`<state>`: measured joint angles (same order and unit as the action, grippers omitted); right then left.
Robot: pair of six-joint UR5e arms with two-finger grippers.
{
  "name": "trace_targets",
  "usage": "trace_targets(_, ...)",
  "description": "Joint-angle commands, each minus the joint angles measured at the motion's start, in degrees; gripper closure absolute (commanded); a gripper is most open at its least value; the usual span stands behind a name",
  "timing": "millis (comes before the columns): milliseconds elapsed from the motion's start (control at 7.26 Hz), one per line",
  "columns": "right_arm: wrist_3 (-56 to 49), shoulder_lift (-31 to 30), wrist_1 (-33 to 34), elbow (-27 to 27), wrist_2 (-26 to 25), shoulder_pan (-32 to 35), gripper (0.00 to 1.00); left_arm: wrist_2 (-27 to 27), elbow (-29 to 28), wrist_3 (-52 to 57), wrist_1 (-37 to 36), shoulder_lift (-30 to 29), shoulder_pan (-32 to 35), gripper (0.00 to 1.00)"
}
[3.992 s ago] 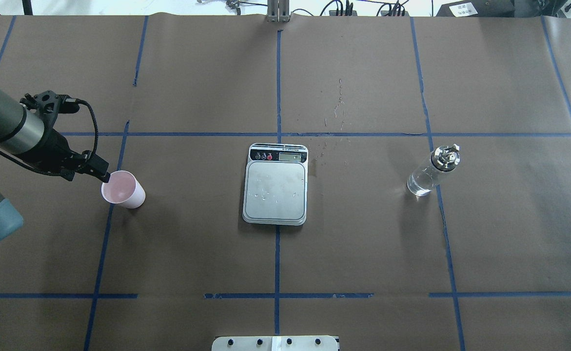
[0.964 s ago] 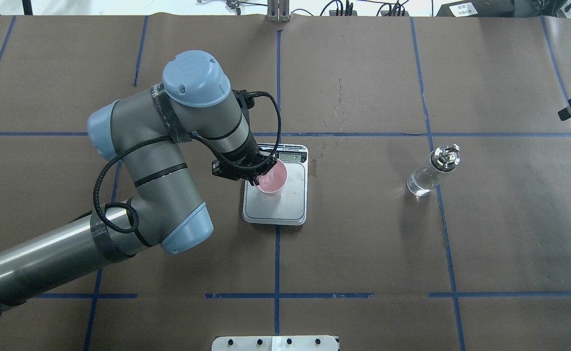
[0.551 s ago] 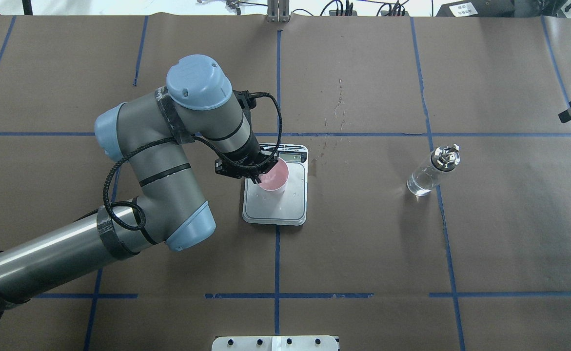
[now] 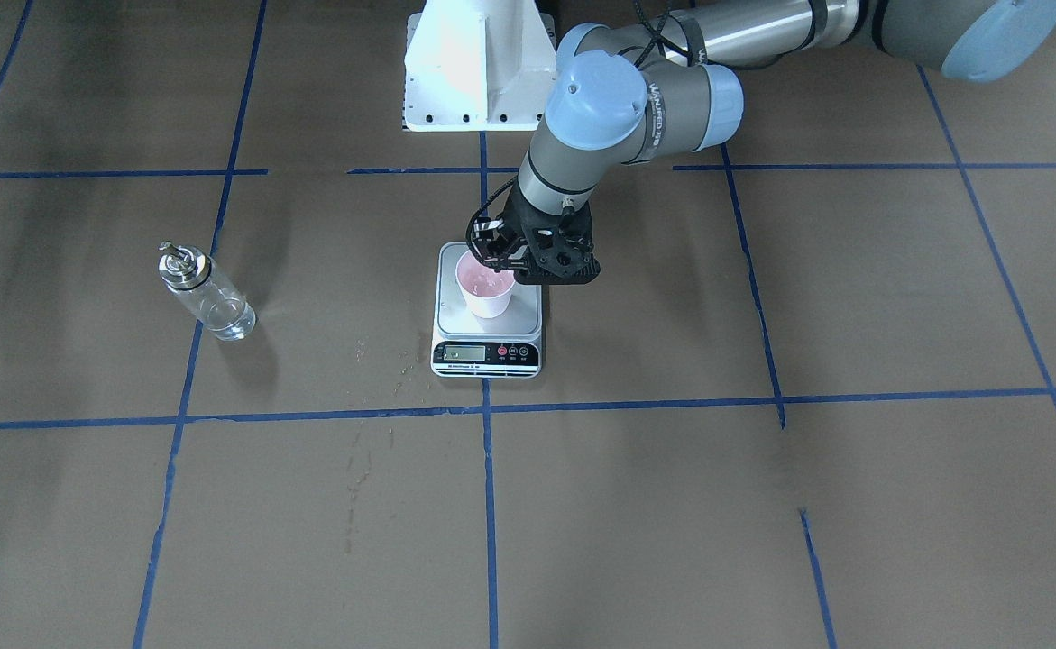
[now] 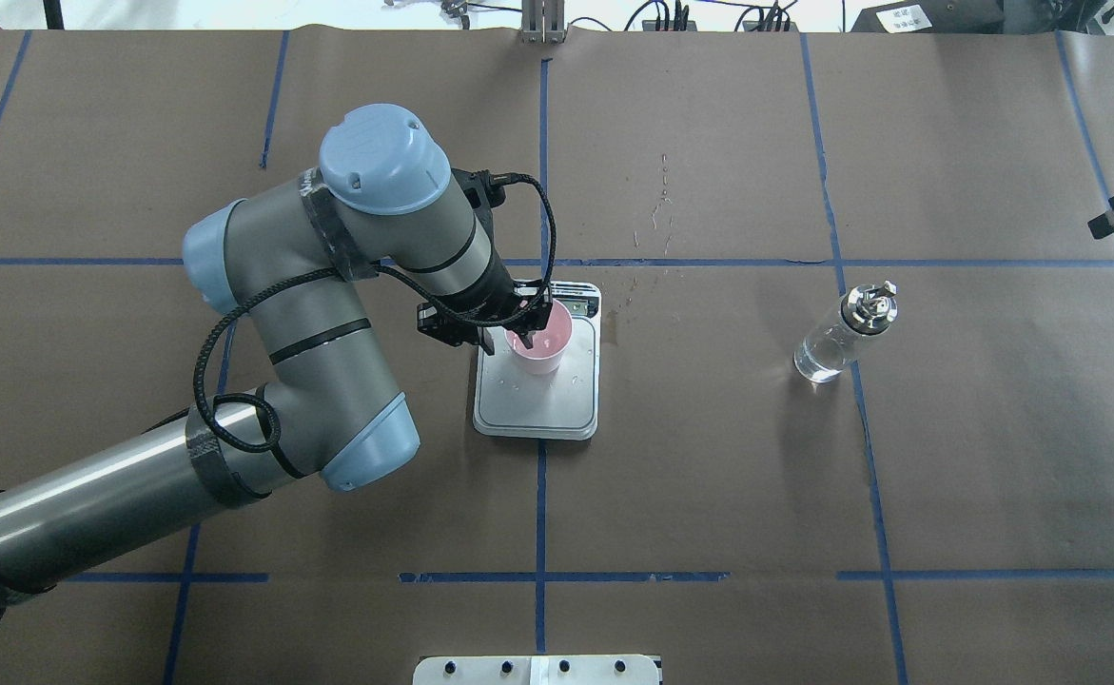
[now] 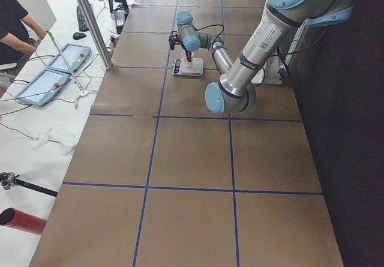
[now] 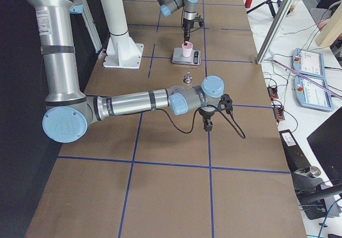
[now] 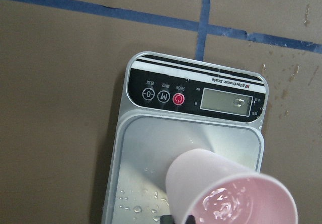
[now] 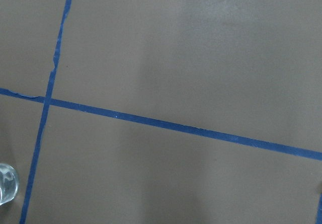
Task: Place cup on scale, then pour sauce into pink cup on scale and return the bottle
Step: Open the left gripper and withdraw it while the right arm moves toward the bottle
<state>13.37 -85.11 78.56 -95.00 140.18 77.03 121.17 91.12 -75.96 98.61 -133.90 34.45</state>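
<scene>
Cup (image 5: 539, 342) — pink, upright on scale (image 5: 537, 404), toward its display end. Left hand (image 5: 526, 330) — pinched on cup rim, one finger inside. Bottle (image 5: 840, 341) — standing on worktop (image 5: 709, 476), well apart. Right hand (image 7: 207, 124) — opening cannot be told.

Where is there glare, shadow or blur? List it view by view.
Overhead: the strip beyond the table is blown out white; the bottle cap glints. Front-facing: broad soft shadows lie on that view's left. Left wrist: the scale panel is sharp, the near cup slightly soft, droplets glint. Right wrist: the bottle in the corner is blurred.
</scene>
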Motion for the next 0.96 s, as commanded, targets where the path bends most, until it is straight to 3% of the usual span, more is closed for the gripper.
trace_targets(0,3.38,-1.27,-5.06,-1.75,1.66,-1.09,0.00,0.29,10.41,0.02,-0.52,5.28,0.35,0.00)
trace_targets(138,11.68,-4.33,-8.39,-7.34,1.50,-3.79,0.00,0.38,15.78,0.02,-2.78,7.49,0.70,0.00)
trace_targets(413,34.31,-7.77,-30.80,-9.59,-2.96,-11.24,0.00,0.30,16.89,0.02,-3.51,7.86,2.81,0.00)
trace_targets(551,42.09,-10.57,-38.23,-12.63,-13.43,-18.68,0.00,0.12,16.81,0.19,-3.42,8.56,3.34,0.00)
trace_targets(688,44.26,-13.47,-37.96,-18.32,-25.80,-27.81,0.00,0.03,16.20,0.54,-3.33,8.65,4.13,0.00)
trace_targets(826,47.76,-15.50,-37.70,-20.03,-30.62,-32.94,0.00,-0.05,16.10,0.55,-3.33,8.65,4.48,0.00)
